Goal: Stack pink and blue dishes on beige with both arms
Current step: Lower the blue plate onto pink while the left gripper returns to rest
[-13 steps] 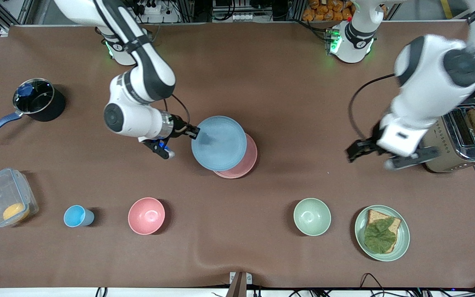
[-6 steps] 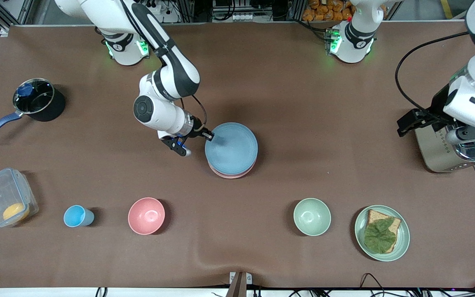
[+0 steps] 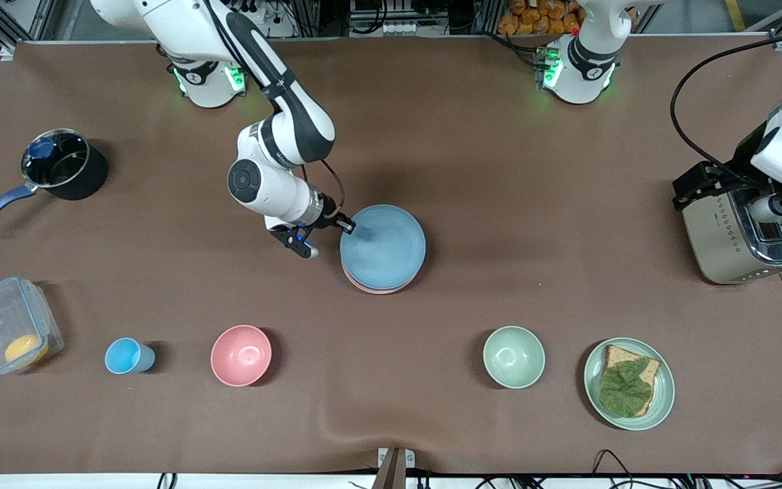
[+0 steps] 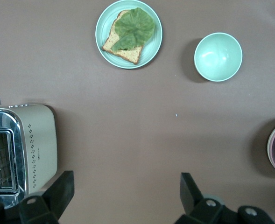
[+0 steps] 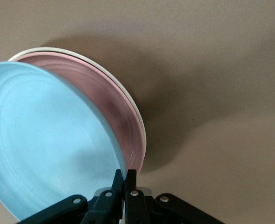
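My right gripper (image 3: 347, 226) is shut on the rim of the light blue plate (image 3: 383, 246) near the table's middle. The blue plate (image 5: 48, 140) lies almost centred over the pink plate (image 5: 109, 98), a little tilted, with its held edge higher. Under the pink plate only a thin rim of the beige plate (image 5: 48, 48) shows. In the front view a pink edge (image 3: 377, 290) peeks out nearer the camera. My left gripper (image 4: 125, 196) is open with nothing between its fingers. It hangs over bare table beside the toaster (image 4: 32, 144), and the left gripper (image 3: 690, 187) waits there.
The toaster (image 3: 747, 238) stands at the left arm's end. Nearer the camera are a green plate (image 3: 662, 387) with bread and lettuce, a green bowl (image 3: 514, 356), a pink bowl (image 3: 241, 355) and a blue cup (image 3: 126, 356). A plastic container (image 3: 7, 326) and a pot (image 3: 65, 163) sit at the right arm's end.
My right gripper carried the blue plate toward the left arm's end and lower, so it now covers the pink plate. The left arm drew back to the toaster.
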Controlling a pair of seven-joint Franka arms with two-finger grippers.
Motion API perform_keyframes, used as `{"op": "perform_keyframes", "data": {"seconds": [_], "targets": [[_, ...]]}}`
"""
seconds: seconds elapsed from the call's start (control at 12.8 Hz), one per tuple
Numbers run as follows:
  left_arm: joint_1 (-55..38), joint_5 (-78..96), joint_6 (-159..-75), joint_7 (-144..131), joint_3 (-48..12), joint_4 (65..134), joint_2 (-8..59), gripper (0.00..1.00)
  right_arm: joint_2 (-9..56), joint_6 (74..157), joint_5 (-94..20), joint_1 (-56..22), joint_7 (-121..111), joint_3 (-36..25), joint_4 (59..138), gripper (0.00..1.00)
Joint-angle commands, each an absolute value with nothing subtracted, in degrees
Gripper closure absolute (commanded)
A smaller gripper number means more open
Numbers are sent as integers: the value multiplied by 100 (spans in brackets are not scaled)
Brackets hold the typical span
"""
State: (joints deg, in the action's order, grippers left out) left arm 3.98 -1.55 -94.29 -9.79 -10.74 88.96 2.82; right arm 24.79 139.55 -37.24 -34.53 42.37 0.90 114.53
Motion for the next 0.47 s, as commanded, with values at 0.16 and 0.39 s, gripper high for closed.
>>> {"op": "perform_keyframes", "data": {"seconds": [0.16, 0.39], "targets": [[281, -158, -9220, -896, -984, 8832, 141, 0, 2514, 13975, -3885, -3525, 4202, 26, 11505, 75], [281, -158, -9141, -835, -984, 8886, 106, 0, 2217, 13564, -3876, -3437, 4245, -17, 11487, 0]]}}
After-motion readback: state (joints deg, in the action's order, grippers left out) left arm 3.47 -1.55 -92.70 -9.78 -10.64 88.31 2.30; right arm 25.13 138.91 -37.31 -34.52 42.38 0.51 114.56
